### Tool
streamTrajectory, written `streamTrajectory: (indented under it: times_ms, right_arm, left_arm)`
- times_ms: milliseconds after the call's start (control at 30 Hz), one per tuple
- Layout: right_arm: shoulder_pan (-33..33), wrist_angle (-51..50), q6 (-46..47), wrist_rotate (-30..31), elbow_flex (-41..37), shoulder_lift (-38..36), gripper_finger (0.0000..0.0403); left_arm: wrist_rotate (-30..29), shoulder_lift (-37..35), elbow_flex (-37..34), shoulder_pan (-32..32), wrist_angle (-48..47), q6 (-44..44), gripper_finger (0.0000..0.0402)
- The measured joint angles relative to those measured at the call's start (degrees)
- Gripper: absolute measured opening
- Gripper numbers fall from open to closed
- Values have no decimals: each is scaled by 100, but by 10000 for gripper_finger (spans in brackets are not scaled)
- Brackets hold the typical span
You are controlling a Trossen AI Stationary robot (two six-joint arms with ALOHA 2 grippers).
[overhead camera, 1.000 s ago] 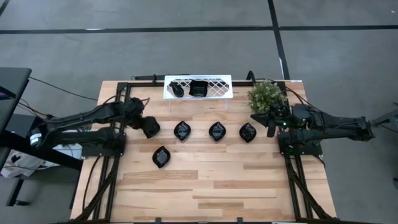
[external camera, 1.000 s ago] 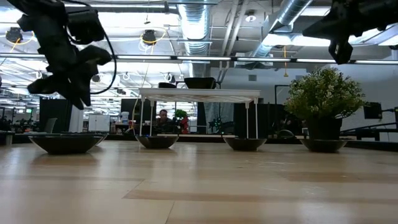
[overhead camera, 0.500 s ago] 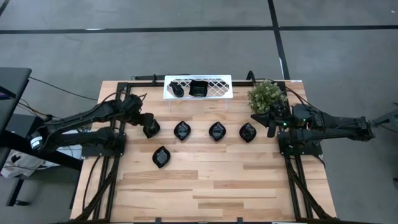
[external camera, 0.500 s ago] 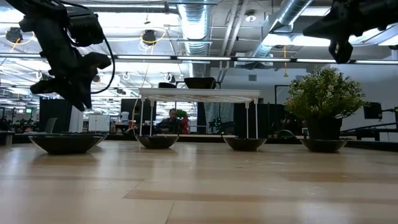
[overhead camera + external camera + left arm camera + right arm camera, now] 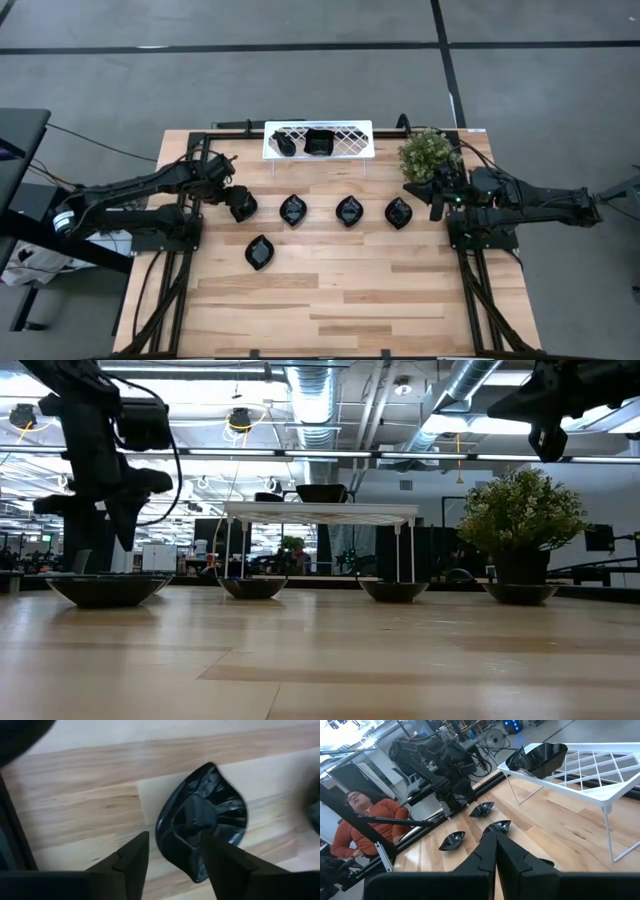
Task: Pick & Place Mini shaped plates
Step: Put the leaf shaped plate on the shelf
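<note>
Four glossy black mini plates lie flat on the wooden table: one nearer the near edge point(image 5: 259, 252) and three in a row point(image 5: 292, 210), point(image 5: 349, 210), point(image 5: 398, 212). A fifth, teardrop-shaped plate point(image 5: 210, 810) lies under my left gripper point(image 5: 240, 206), which largely hides it from above. That gripper point(image 5: 175, 845) is open and points down above this plate, clear of the table in the low view point(image 5: 120, 538). Two more plates point(image 5: 286, 144), point(image 5: 319, 142) sit on the white lattice rack point(image 5: 350, 138). My right gripper point(image 5: 437, 200) is shut and waits in the air beside the plant.
A potted plant point(image 5: 428, 153) stands at the table's far right corner, next to the rack on its thin legs point(image 5: 400, 545). Black frame rails point(image 5: 185, 230) run along both table sides. Bare wood fills the table's near half. A person point(image 5: 365, 820) sits beyond the table's left side.
My left gripper has tipped from a slant to point more nearly straight down and has sunk a little toward the plate below it. The right arm and all the plates have kept still.
</note>
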Motion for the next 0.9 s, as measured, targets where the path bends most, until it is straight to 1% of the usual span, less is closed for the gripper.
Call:
streamTrajectory:
  times_ms: [167,367,700,900]
  right_arm:
    - [0,0,93,0,0,0,1]
    - [0,7,103,-1,2,0,1]
    - [-2,7,111,-2,7,0,1]
    - [-2,7,109,-2,7,0,1]
  left_arm:
    - [-25,442,-2,0,25,8,196]
    - [-207,814,-2,0,67,17,197]
    - [-238,969,-10,0,319,17,193]
    - [-212,968,-319,0,618,-155,185]
